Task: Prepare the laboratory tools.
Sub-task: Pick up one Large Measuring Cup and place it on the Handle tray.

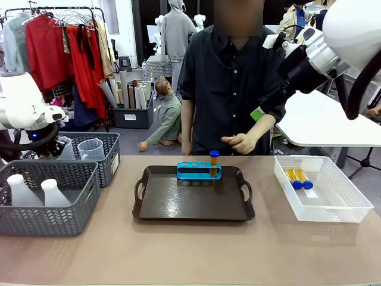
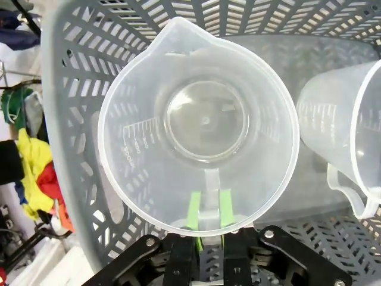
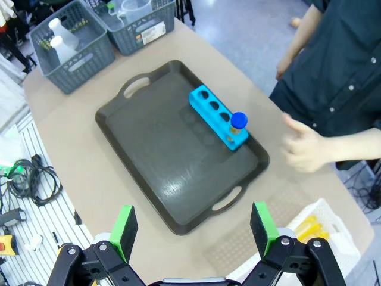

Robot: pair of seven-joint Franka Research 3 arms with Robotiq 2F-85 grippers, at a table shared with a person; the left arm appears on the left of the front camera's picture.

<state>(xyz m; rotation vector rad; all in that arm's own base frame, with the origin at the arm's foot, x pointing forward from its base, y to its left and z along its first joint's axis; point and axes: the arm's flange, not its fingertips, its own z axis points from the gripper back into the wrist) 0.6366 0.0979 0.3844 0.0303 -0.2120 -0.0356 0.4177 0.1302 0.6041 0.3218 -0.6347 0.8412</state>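
Measuring beaker (image 2: pixel 202 122): a moulded graduation scale with numerals stands on the wall at picture left. The figures read through the plastic and are reversed, possibly three-digit values, and are not legible.
Second beaker (image 2: pixel 345 119): faint scale lines, no readable figures.
Grey basket (image 3: pixel 143 27): pale side label, print too small to read.

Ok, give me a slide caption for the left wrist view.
Left end effector grips a clear measuring beaker inside a grey mesh basket, a second beaker beside it.
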